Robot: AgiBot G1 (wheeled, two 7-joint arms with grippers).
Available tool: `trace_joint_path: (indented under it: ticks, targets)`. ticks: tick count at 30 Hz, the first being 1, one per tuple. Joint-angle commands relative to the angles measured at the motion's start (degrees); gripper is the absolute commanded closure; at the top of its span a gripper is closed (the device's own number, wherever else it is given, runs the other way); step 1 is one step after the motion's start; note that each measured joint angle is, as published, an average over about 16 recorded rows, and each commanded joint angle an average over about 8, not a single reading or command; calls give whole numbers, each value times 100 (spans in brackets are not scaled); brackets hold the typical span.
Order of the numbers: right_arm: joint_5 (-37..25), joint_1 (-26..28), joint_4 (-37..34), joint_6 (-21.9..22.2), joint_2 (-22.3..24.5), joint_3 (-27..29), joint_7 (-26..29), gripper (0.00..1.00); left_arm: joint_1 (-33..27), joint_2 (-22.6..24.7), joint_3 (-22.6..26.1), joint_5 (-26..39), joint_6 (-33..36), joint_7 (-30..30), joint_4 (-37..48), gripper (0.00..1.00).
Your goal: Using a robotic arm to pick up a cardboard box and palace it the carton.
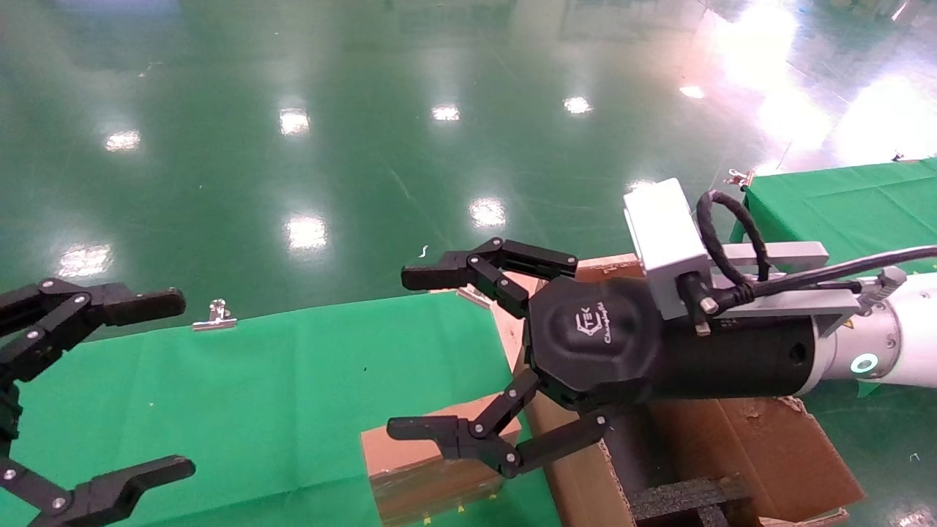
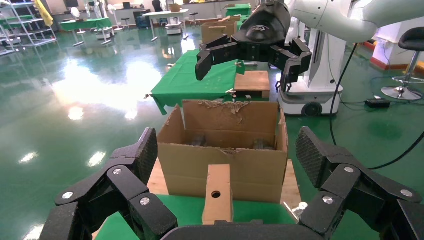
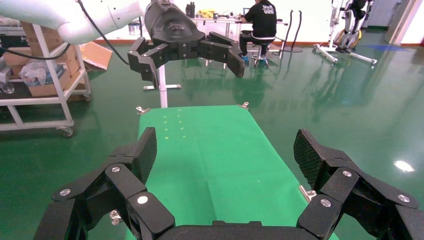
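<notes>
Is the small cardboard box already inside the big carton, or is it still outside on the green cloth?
Outside. The cardboard box stands on the green cloth in front of the carton, against its outer wall.

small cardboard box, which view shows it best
The left wrist view: the cardboard box faces the camera unobstructed, hole visible, in front of the carton. The head view shows it partly behind the right gripper. The right wrist view shows none of it.

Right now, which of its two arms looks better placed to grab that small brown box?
The right. Its right gripper is held open and level, high over the carton's edge, nearer the cardboard box. The left gripper, also open, sits off at the table's far side.
</notes>
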Motion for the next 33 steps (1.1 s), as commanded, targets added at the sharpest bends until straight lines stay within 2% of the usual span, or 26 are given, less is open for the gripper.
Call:
trace_joint_path:
  ticks: [1, 12, 13, 20, 21, 28, 33]
  targets:
    - [0, 0, 0, 0, 0, 0, 0, 0, 0, 0, 0, 1, 0, 0, 0, 0]
    - [0, 0, 0, 0, 0, 0, 0, 0, 0, -3, 4, -3, -4, 2, 3, 0]
    - [0, 0, 0, 0, 0, 0, 0, 0, 0, -4, 4, -4, -5, 3, 3, 7]
    - [1, 0, 0, -1, 0, 1, 0, 0, 0, -5, 6, -6, -7, 4, 6, 95]
    - [1, 0, -1, -1, -1, 1, 0, 0, 0, -5, 6, -6, -7, 5, 6, 100]
    - [-205, 121, -33, -46, -37, -121, 63, 0, -1, -5, 8, -7, -7, 7, 10, 100]
    - [-981, 606, -150, -272, -183, -549, 215, 0, -3, -6, 10, -9, -6, 8, 12, 100]
